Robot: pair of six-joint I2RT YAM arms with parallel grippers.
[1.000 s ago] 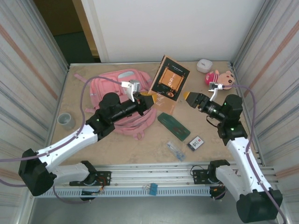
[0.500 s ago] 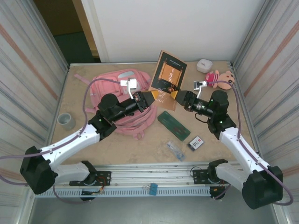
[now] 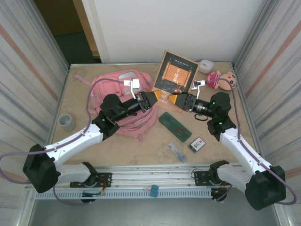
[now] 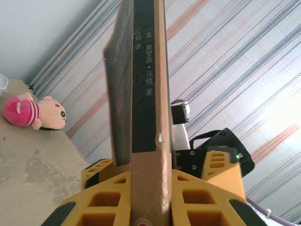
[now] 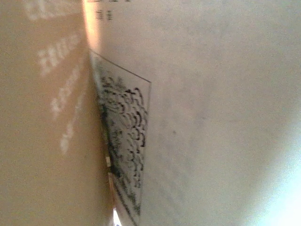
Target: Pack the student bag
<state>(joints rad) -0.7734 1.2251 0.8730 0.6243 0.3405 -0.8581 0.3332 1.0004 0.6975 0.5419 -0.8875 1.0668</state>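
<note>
The student bag (image 3: 120,94) lies flat at the left middle of the table, pink with white trim, partly under my left arm. My left gripper (image 3: 158,97) (image 4: 150,181) is shut on the lower spine of a black and orange book (image 3: 177,74) (image 4: 146,89), holding it upright above the table just right of the bag. My right gripper (image 3: 173,99) stands open at the book's lower right corner, facing the left one. In the right wrist view the book's cover (image 5: 197,117) is very close. The right gripper's yellow fingers (image 4: 217,165) show behind the book.
A pink plush doll (image 3: 223,78) (image 4: 32,113) and a white case (image 3: 205,66) sit at the back right. A green pencil case (image 3: 175,126), a small card pack (image 3: 198,144) and a clear packet (image 3: 177,151) lie in front. A grey cup (image 3: 66,122) stands at the left.
My right gripper has swung left from the right side up to the book's lower corner. The left gripper has shifted the book slightly right and turned it.
</note>
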